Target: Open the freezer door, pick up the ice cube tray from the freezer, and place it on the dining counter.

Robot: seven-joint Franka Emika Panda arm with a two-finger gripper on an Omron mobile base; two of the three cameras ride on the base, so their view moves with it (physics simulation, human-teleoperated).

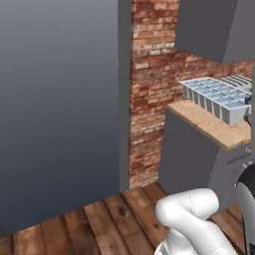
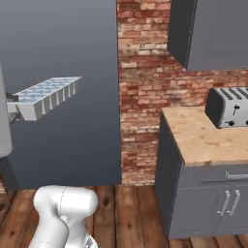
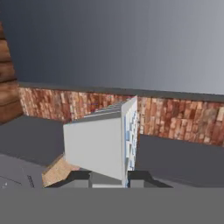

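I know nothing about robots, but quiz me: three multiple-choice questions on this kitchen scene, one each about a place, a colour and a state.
1. Where is the toaster?
A. on the wood counter
B. on the floor
C. inside a cabinet

2. What colour is the wall beside the counter?
A. white tile
B. red brick
C. green paint

3. What is the end effector doing?
A. hanging open
B. gripping the ice cube tray
C. holding a cup

Answers: 1 A, it stands on the tan top. 2 B, brick shows in each view. 3 B, the tray's end sits between the fingertips in the hand view.

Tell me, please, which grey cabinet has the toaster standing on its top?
The lower cabinet with the wood counter, right of the brick wall; the toaster stands there. The upper cabinet hangs above, carrying nothing.
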